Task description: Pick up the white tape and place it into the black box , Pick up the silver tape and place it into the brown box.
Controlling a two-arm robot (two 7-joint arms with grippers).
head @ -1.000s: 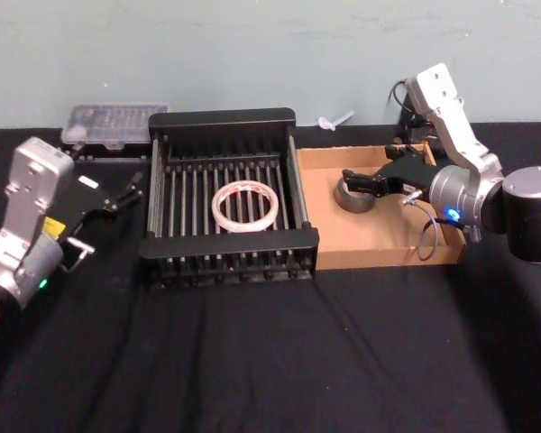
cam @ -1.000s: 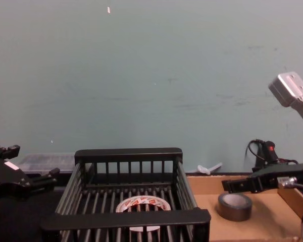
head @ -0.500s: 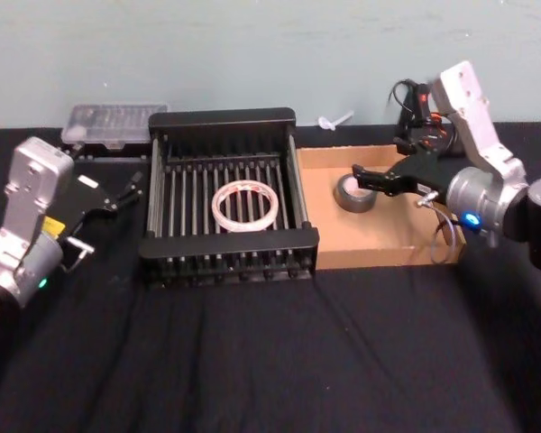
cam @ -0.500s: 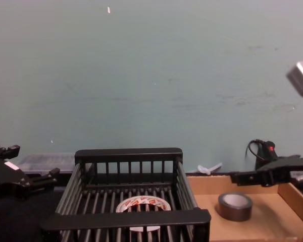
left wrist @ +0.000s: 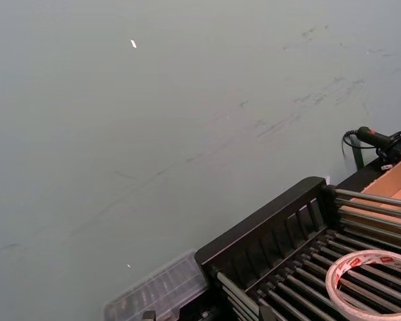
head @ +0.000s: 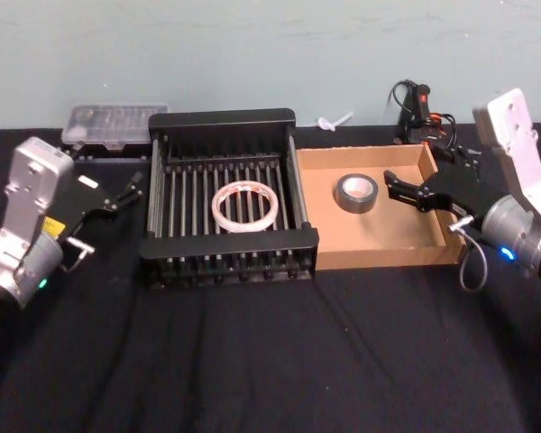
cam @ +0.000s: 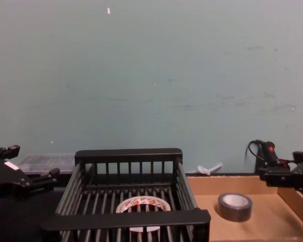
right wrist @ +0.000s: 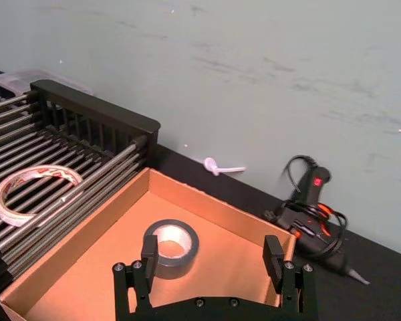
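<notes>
Black cloth (head: 270,361) covers the table, and on it the black box (head: 225,122) stands just beside the brown box (head: 379,257), their walls touching. White tape (head: 244,205) lies flat on the crate's slatted floor; the silver tape (head: 355,192) lies flat inside the cardboard tray, towards its back left part. The right wrist view adds a black and orange glue gun (right wrist: 311,217) behind the tray's far corner, and the left wrist view a clear plastic case (left wrist: 157,292) behind the crate. Red print runs round the white ring's core, too small to read. Reaching in over the tray's right wall, the right gripper (head: 398,188) has its fingers spread wide, holding nothing, apart from the grey roll. The left gripper (head: 131,190) sits idle left of the crate; its fingers stand wide open.
</notes>
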